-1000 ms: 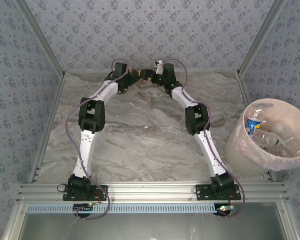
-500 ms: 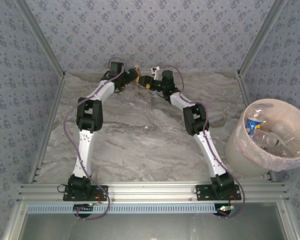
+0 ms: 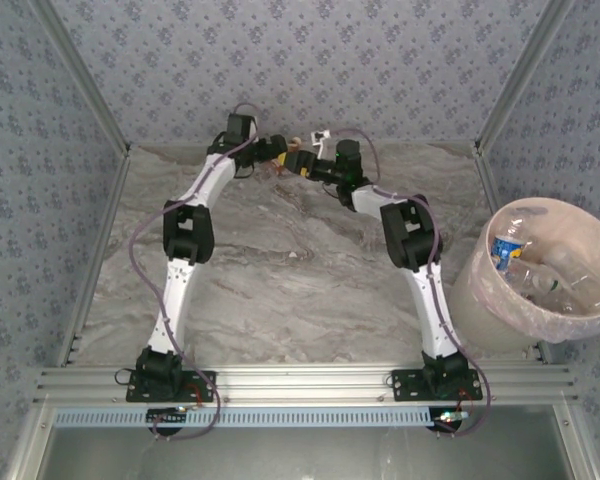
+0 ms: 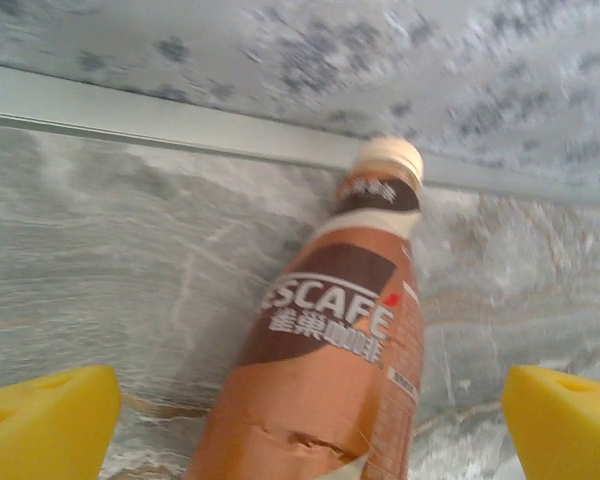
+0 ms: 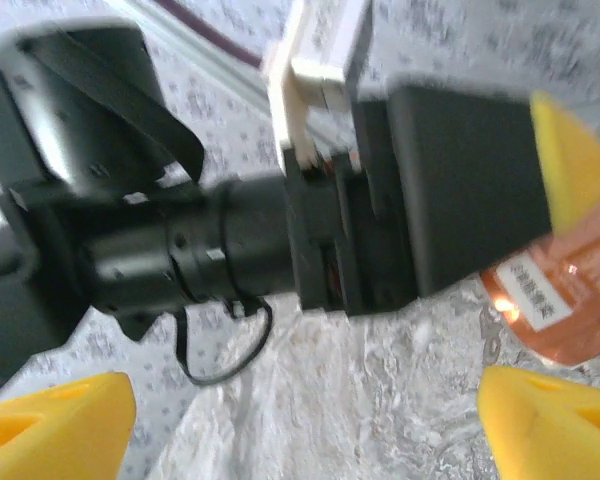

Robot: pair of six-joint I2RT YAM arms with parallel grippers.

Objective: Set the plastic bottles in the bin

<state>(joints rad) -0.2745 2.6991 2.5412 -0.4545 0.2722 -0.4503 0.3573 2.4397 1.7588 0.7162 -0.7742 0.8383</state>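
Note:
A brown-labelled plastic bottle [image 4: 330,380] with a cream cap lies on the marble table by the back wall, cap toward the wall. My left gripper [image 4: 305,425] is open, its yellow fingertips wide on either side of the bottle's body without touching it. In the top view the left gripper [image 3: 278,152] and the bottle's cap [image 3: 293,143] sit at the back middle. My right gripper [image 5: 300,425] is open over bare table, facing the left gripper's black body [image 5: 450,190]; a bit of the bottle [image 5: 565,305] shows beyond it. The bin [image 3: 580,325] stands far right.
The back wall's metal rail [image 4: 180,115] runs just behind the bottle's cap. Several clear bottles [image 3: 505,250] lie inside the lined bin. Both grippers crowd together at the back, with the right gripper [image 3: 304,164] close against the left. Cables loop off both wrists.
The left gripper has risen a little, with the bottle between its fingers. The right arm's elbow has swung right and its gripper has risen a little beside the left one.

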